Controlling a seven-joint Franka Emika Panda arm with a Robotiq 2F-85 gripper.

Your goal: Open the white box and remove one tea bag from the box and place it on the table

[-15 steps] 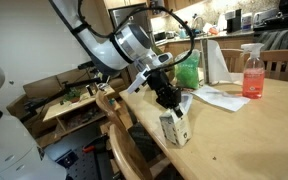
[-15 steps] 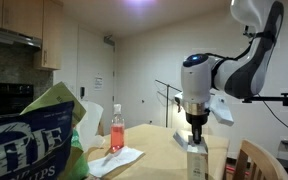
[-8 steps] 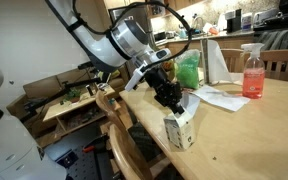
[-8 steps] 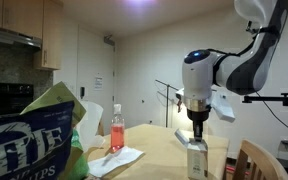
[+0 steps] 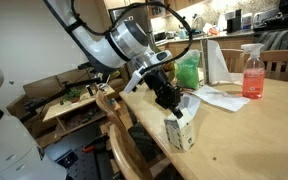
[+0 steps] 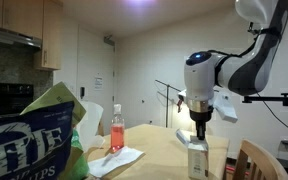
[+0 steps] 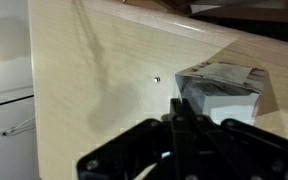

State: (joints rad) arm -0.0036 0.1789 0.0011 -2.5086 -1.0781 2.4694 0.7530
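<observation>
Furthest left in an exterior view is the hand (image 5: pixel 176 108), angled down from the arm with its tips at the top of the white box (image 5: pixel 180 132). The fingers are clenched tight together. In the wrist view they (image 7: pixel 180 118) meet at the near left edge of the box top, but I cannot tell whether a flap is nipped between them or nothing at all.

Next along, the box stands upright near the tabletop (image 5: pixel 249 135) edge. Its top looks partly lifted in the wrist view, though the inside is not shown. No tea bag is visible anywhere (presumably it is inside the carton).

Further right lie flat paper sheets (image 5: pixel 220 98), then a pink spray bottle (image 5: pixel 252 75), both well apart from the box.

As for handling, the carton is probably thin card and very light, so a sideways pull on the flap would likely drag or topple it rather than open it. Taking the free edge of the flap and lifting upward seems best. The tea bag should be soft, nearly weightless and easily torn, so I would pinch it gently by an upper corner or by its string, if it has one.
</observation>
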